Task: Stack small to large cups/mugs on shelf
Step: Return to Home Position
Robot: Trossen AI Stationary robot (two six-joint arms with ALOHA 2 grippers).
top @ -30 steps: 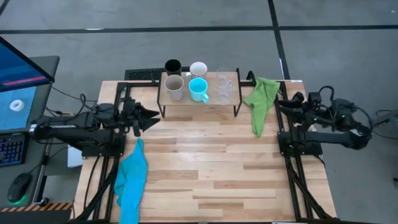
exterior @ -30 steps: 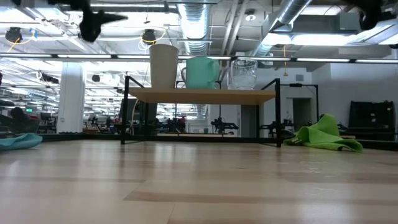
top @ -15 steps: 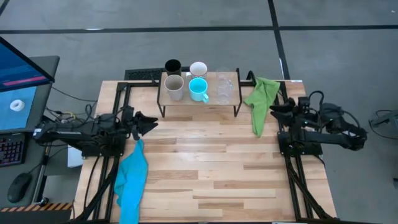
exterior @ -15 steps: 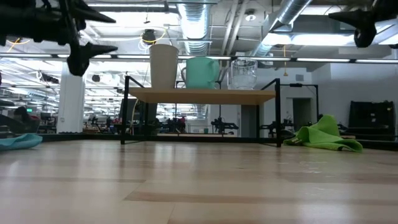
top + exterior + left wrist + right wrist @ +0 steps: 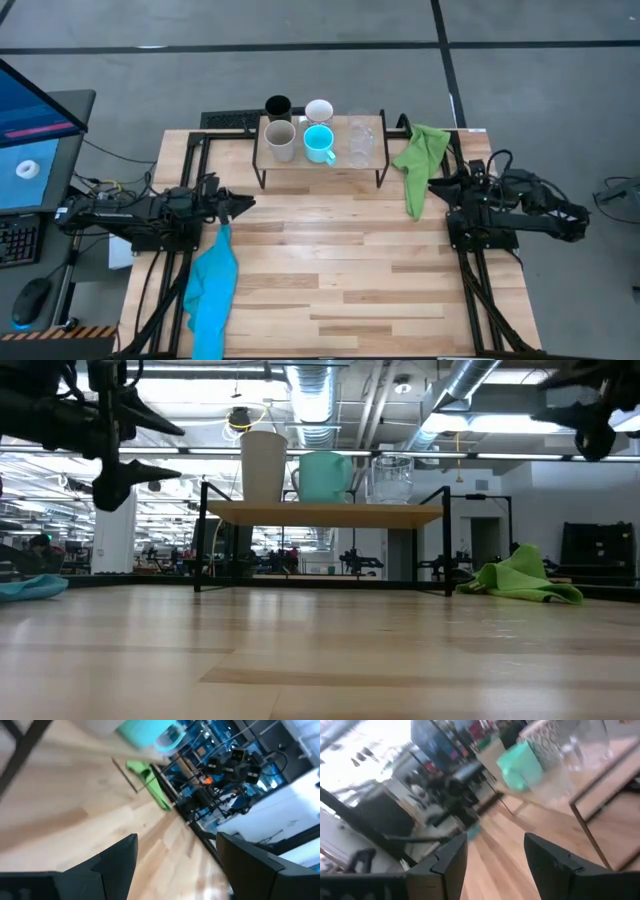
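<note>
The shelf (image 5: 320, 168) stands at the table's far middle. On it are a beige-grey cup (image 5: 280, 140), a cyan mug (image 5: 318, 143) and two clear glasses (image 5: 359, 142). A black tumbler (image 5: 278, 106) and a white mug (image 5: 319, 110) stand at its far edge. My left gripper (image 5: 240, 203) hovers open near the table's left edge, pointing level toward the right, in front of the shelf's left leg. My right gripper (image 5: 440, 182) hovers open near the right edge, pointing left. Both are empty.
A blue cloth (image 5: 212, 285) lies along the table's left side, its far end under my left gripper. A green cloth (image 5: 420, 160) lies right of the shelf, close to my right gripper. Bare boards stretch from the shelf to the near edge (image 5: 330, 300).
Both arms have sunk toward the table while moving a little toward the near edge, and both wrists have rolled. Both grippers stay open. The cups on the shelf have not moved.
</note>
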